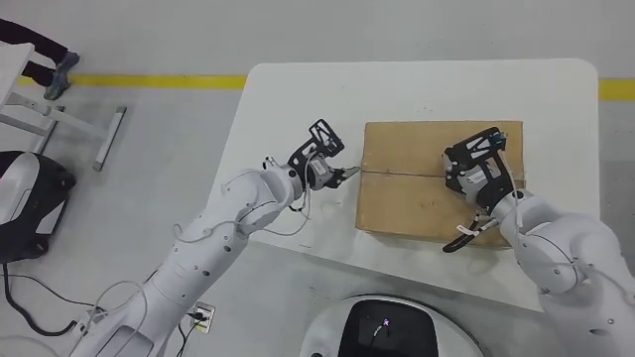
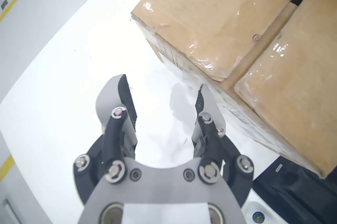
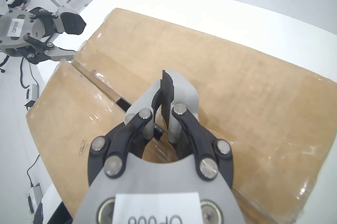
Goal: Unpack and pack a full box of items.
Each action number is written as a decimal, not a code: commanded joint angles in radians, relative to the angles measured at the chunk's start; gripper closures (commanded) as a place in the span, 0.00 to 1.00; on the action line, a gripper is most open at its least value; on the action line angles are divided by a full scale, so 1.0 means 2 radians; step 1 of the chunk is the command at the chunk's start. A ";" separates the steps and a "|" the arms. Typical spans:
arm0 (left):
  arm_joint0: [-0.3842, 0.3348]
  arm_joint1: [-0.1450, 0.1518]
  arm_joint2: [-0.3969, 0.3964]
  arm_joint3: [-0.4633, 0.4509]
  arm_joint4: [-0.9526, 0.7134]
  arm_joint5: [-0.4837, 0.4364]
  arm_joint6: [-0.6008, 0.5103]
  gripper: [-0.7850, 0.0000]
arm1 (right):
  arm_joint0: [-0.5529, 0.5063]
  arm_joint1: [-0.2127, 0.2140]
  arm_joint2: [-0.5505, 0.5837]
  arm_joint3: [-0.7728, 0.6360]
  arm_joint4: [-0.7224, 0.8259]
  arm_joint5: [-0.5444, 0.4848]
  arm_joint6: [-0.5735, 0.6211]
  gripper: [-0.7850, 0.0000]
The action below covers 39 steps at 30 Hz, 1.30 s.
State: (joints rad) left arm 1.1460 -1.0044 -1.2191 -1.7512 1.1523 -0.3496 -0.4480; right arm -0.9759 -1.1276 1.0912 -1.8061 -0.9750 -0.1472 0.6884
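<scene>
**Cardboard box (image 1: 437,178), flaps down, on the white table (image 1: 298,99)**

My left pincer (image 2: 162,83) is spread wide over the table, just beside the end of the box. My right pincer (image 3: 166,83) has its fingers pressed together, over the box top, near the seam.

Cardboard box (image 1: 417,183): one, right of centre in the top view. Top flaps (image 1: 437,147) on it: two. White table (image 1: 417,89): one. Grippers: two, left gripper (image 2: 163,85) mid-frame, right gripper (image 3: 165,85) further right, over the box.
</scene>
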 commanded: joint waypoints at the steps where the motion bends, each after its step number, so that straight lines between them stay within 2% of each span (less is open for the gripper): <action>1: 0.008 0.002 -0.005 -0.003 0.012 -0.007 -0.003 0.05 | -0.001 0.000 0.000 0.000 -0.001 0.001 0.001 1.00; 2: 0.011 0.002 -0.007 -0.005 0.017 -0.009 -0.003 0.15 | -0.001 -0.001 0.001 0.001 -0.001 0.002 0.002 1.00; 4: 0.018 0.003 -0.012 -0.009 0.024 -0.010 0.000 0.46 | -0.002 -0.001 0.001 0.001 -0.002 0.002 0.003 1.00; 10: 0.028 0.003 -0.017 -0.017 0.034 -0.006 0.011 1.00 | -0.003 -0.003 0.000 0.004 -0.004 0.001 0.003 1.00; 12: 0.025 0.002 -0.013 -0.017 0.031 -0.014 0.009 1.00 | -0.002 -0.003 -0.001 0.004 -0.005 0.002 0.004 1.00; 13: 0.023 0.002 -0.010 -0.016 0.034 -0.018 0.006 0.88 | -0.002 -0.004 -0.001 0.004 -0.005 0.002 0.004 1.00; 15: 0.017 0.000 -0.002 -0.010 0.041 -0.018 0.005 0.79 | 0.000 -0.004 -0.001 0.005 -0.005 0.003 0.005 1.00; 20: -0.007 -0.006 0.023 0.010 0.066 -0.009 0.008 0.73 | 0.001 -0.006 0.000 0.004 -0.005 0.002 0.008 1.00; 23: -0.017 -0.010 0.036 0.020 0.082 -0.004 0.019 0.80 | 0.001 -0.006 0.001 0.004 -0.006 0.003 0.008 1.00; 25: -0.022 -0.011 0.041 0.019 0.089 -0.004 0.026 1.00 | 0.001 -0.007 0.001 0.005 -0.006 0.003 0.010 1.00; 33: -0.003 -0.010 0.014 -0.002 0.103 0.025 0.051 1.00 | 0.005 -0.010 -0.003 0.011 -0.007 0.000 0.010 1.00; 38: 0.017 -0.006 -0.005 -0.012 0.119 0.005 0.039 1.00 | 0.007 -0.011 -0.004 0.015 -0.006 -0.002 0.011 1.00; 39: 0.020 -0.006 -0.005 -0.007 0.120 -0.002 0.033 0.88 | 0.007 -0.011 -0.004 0.015 -0.006 -0.003 0.011 1.00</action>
State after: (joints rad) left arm 1.1788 -1.0169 -1.2289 -1.7755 1.3820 -0.3364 -0.3680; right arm -0.9628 -1.1496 1.0830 -1.7764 -0.9881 -0.1520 0.7102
